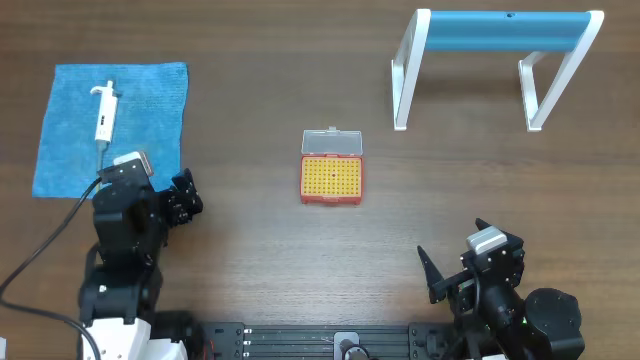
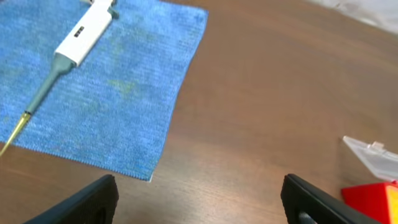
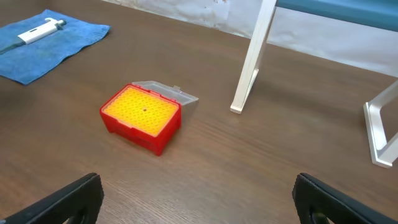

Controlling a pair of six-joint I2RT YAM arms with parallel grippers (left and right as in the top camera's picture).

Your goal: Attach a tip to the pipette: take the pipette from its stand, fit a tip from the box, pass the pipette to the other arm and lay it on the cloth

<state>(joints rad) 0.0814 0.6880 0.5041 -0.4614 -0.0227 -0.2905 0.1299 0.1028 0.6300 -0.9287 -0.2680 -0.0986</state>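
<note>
On the cloth (image 1: 150,100) lies the pipette (image 1: 104,113), tip (image 2: 15,132) fitted. Left claw (image 2: 199,183) hangs released just beside the cloth, right claw (image 3: 196,180) released well apart; a stray left sweep could drag the cloth, loosening the tip

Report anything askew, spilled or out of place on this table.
Nothing stands out. The pipette lies flat on the cloth with its yellow tip fitted; the tip box sits open, nothing spilled; the stand is upright.
</note>
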